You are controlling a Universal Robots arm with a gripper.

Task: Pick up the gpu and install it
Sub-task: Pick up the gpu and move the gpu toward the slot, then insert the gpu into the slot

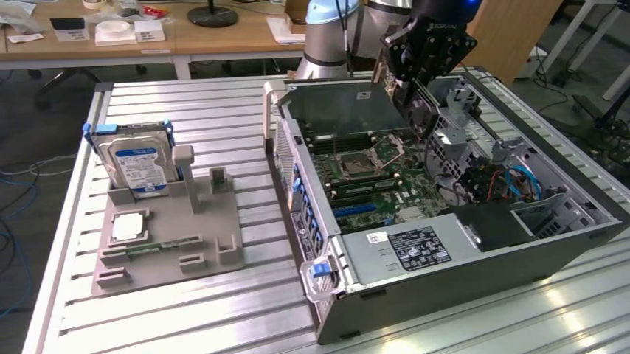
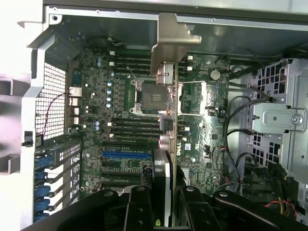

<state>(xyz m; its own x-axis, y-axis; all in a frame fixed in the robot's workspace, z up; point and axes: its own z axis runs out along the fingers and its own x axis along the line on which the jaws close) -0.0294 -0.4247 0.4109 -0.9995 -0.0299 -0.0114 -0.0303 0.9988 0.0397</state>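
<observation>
GPU (image 2: 162, 166) pinched edge-on in the gripper (image 2: 163, 195). Two black fingers (image 2: 138, 207) are pressed onto it, one per face. Card hangs inside the open case (image 1: 473, 284), above the motherboard (image 2: 120, 120), not yet seated.

Wrist view, beyond the fingers:
- One silver bracket (image 2: 171, 41) at the card's end away from the grip, showing against the case's grey wall (image 2: 231, 29).
- Card edge runs crosswise to the slots.
- One blue slot (image 2: 124, 155) among black ones, off to one side of the card.
- One CPU socket (image 2: 147, 96) just beside the card's line; the board around it lies open.
- On the card's other side, a silver drive cage (image 2: 276, 118) with black cables (image 2: 236, 130) looping near. Room is tighter there.

Exterior view, near to far:
- Slatted table (image 1: 177, 324).
- One power supply (image 1: 414, 247) in the case's near corner, against the near wall.
- One grey holder (image 1: 197, 243) on the exterior view's left, apart from the case, bare slats between them.
- In the holder: one memory stick (image 1: 147, 251) lying flat, one square chip (image 1: 128, 227) behind it, one hard drive (image 1: 138, 166) upright at the far end.
- Gripper over the case's far end, close to the far wall.
- Arm base (image 1: 330, 37) behind the case.
- Wooden desks (image 1: 197, 40) farthest back.
</observation>
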